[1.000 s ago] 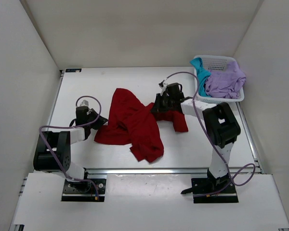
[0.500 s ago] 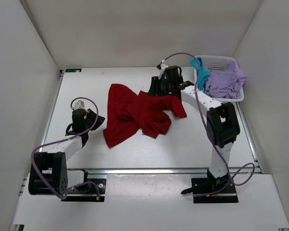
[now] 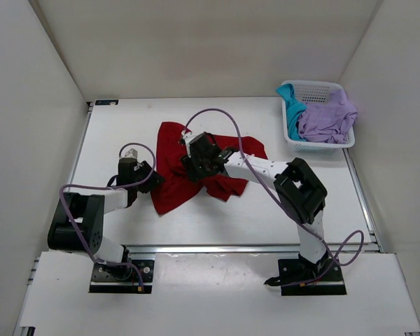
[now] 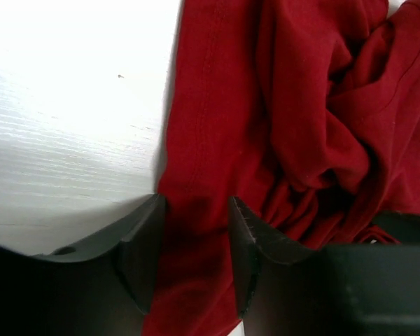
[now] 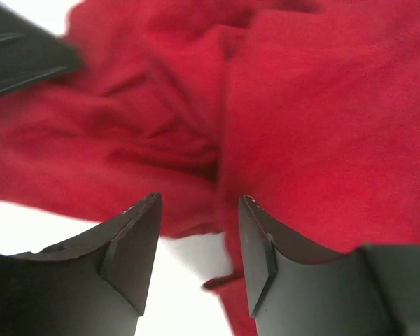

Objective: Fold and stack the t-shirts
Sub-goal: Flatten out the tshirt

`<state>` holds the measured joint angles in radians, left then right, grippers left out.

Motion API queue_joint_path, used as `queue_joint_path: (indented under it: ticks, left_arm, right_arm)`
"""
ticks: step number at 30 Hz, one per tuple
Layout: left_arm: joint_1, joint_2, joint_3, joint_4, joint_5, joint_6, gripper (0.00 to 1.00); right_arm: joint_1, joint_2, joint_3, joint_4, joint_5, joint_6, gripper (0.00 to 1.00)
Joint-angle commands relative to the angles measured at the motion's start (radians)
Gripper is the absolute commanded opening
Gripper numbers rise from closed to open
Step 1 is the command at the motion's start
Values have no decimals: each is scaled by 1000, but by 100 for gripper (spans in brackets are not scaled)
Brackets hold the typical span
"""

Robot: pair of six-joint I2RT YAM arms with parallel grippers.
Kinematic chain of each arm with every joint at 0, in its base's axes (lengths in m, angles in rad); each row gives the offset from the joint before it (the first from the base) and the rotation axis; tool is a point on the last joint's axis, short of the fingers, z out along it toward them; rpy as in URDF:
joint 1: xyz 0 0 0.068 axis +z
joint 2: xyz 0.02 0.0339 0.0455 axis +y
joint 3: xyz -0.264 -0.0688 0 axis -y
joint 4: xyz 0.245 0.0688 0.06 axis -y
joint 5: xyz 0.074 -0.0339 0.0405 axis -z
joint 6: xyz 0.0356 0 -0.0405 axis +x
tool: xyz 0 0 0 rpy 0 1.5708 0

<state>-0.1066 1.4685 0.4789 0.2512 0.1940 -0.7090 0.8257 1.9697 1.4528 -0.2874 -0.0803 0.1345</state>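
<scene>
**Over to the middle swings the right hand, and both grips are off the red shirt**

Half a second back the right hand was up at the shirt's far edge, close to the basket; now it sits over the middle of the crumpled red shirt. And the left hand has slid in to the shirt's left edge! Both were clamped a second ago, and both stand apart now. Left wrist view: fingers spread, a strip of red hem lying loose between them, white counter off to the left. Right wrist view: fingers parted above the shirt's edge, a patch of bare counter showing between them. Red shirt lies bunched mid-counter, pulled in tighter than before. Teal shirt and lavender shirt are heaped in the basket at the far right corner, well apart from both arms
</scene>
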Motion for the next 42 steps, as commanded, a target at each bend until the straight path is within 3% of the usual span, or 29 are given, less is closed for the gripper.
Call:
queue_joint_path:
  ticks: [1,3,5,7,8,9,11,17,22,24,29,34,37,39,42]
  left_arm:
    - [-21,24,15,11,22,5,44]
    - [-33,50,20,26,25,-3,33]
    - [-28,70,17,51,38,-23,13]
    - [-31,87,18,82,58,-38,4]
    - [-22,90,21,86,56,-52,0]
    - [-22,82,20,86,59,-49,0]
    - [-12,75,26,86,47,-61,0]
    - [79,30,44,63,56,-81,0]
    - [104,50,61,54,45,-81,0]
    - [104,65,66,65,50,-84,0]
    - [104,59,95,30,61,-81,0]
    - [45,-123,104,-93,-73,5,3]
    - [41,-226,92,-150,-73,36,5]
    - [-19,-259,92,-188,-85,66,6]
    - [-223,-251,63,-199,-120,62,8]
  right_arm:
    - [0,38,64,-16,163,-44,46]
    - [1,63,87,-33,216,-35,44]
    - [9,66,89,-26,263,-32,42]
    - [3,69,80,-13,264,-21,36]
    - [0,77,81,-13,264,-15,21]
    - [4,66,87,-28,273,-16,9]
    - [1,49,83,-22,272,-3,1]
    - [-68,-146,-11,-9,143,51,0]
    - [-311,-403,-276,129,-204,219,0]
    - [-405,-468,-362,162,-272,264,0]
    - [-615,-539,-519,157,-309,300,0]
    - [-655,-522,-484,85,-178,260,0]
    - [-692,-541,-482,76,-151,267,0]
    - [-709,-560,-486,82,-138,275,1]
    - [-691,-551,-437,67,-118,264,0]
